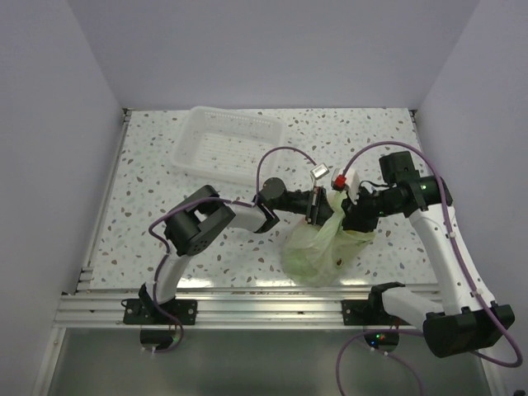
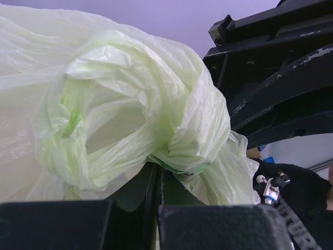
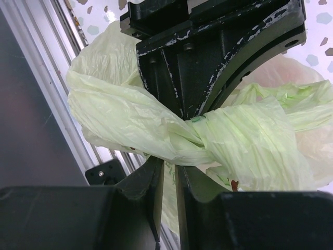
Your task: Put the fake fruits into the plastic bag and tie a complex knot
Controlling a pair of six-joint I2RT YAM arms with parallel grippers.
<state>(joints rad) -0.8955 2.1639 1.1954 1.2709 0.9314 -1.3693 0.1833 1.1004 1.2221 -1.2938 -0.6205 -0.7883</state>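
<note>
Top external view puts the aluminium rail [image 1: 247, 301] nearest, with both arm bases bolted to it. Just behind it the plastic bag [image 1: 315, 247] sits bulging on the speckled table [image 1: 165, 181], right of centre between the two arms. Its pale green neck rises away from the rail to where the two pincers meet nose to nose. The left gripper [image 1: 320, 208] reaches in from the left and the right gripper [image 1: 350, 214] from the right, both at the bunched top of the bag. In the left wrist view the left fingers are pressed together with a fold of green film nipped at their tips, so that pincer is clamped on the bag just beside the knot [image 2: 171, 140], a twisted wad of film. In the right wrist view the right fingers stand a narrow slit apart below the twisted neck. Film shows in the slit, but whether it is pinched I cannot tell. Farthest back, a clear-white basket [image 1: 227, 144] lies near the far wall, well apart from the bag.
</note>
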